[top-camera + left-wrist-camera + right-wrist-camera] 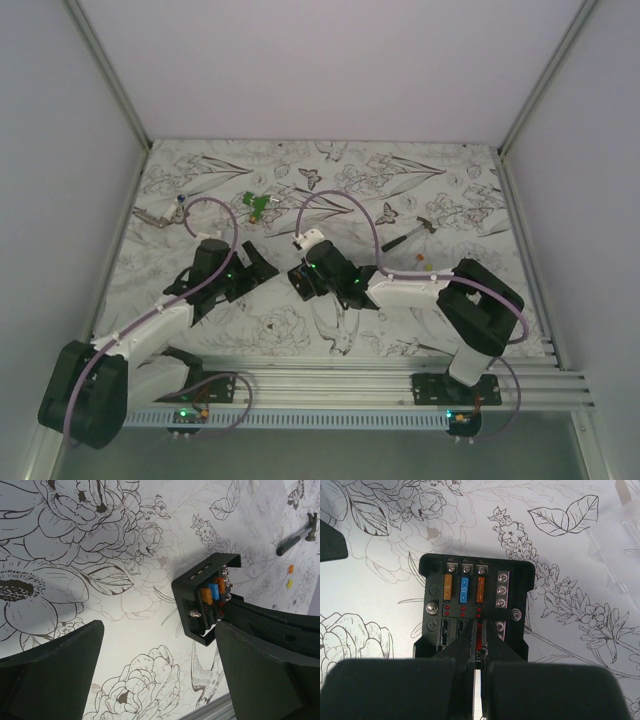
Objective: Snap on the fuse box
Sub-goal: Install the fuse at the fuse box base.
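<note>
Right now my right hand (479, 635) is closed, its 2 fingers (462, 650) pressed together with the tips down on the fuse box (475, 580), at its lower row of slots. A thin red sliver shows between the tips; I cannot tell whether it is pinched there. The fuse box lies flat on the flowered table (375, 580), its fuse side facing up, in the middle of the right wrist view. Its upper row holds 3 fuses: an orange fuse (448, 587), a blue fuse (464, 590) and a second orange one just beside it. A clear plastic piece (615, 540) lies at the upper right of that frame, apart from the box.

My left hand (159, 629) is spread wide and grips nothing. Its 2 fingers stand at the lower left and lower right of the left wrist view, with bare table between them. There the fuse box sits right of centre, above the right-hand finger, and my right hand reaches it from the right edge. At the upper right of that frame lies a thin black tool (295, 536), with a small orange bit (290, 569) and a yellow bit (289, 583) below it.

From above, both hands meet near the centre of the table, and a green piece (258, 205) lies above them.
</note>
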You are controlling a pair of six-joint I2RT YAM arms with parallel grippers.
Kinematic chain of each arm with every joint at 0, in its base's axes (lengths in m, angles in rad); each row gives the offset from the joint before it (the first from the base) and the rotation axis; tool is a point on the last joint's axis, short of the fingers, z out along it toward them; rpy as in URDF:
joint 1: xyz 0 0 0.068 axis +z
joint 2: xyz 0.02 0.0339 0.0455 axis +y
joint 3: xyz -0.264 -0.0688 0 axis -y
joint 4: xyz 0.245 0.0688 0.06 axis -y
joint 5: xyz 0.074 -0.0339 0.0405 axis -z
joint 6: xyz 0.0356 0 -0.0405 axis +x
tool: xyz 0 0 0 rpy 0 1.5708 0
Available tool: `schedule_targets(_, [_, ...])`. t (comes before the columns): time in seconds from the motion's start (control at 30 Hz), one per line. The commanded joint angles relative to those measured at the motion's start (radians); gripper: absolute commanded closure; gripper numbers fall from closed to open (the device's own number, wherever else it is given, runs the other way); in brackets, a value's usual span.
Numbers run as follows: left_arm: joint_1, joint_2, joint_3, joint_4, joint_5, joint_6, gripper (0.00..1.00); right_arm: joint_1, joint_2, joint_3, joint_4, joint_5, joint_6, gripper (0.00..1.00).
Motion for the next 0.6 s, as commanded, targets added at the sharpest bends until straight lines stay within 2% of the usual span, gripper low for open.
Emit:
schedule_targets(0.0, [0.008,-0.037,-0.013,-0.029,-0.001,0.002,0.0,0.01,0.023,-0.069,-0.154,0.057,-0.037,1.0])
schedule_targets(0.33, [0.009,-0.127,0.0,-0.124,-0.027,0.033,0.0,0.01,0.004,-0.056,-0.154,0.071,-0.043,1.0])
schedule_targets(0.57, [0.009,-0.124,0.002,-0.134,-0.023,0.041,0.0,0.01,0.04,-0.04,-0.171,0.073,-0.035,1.0])
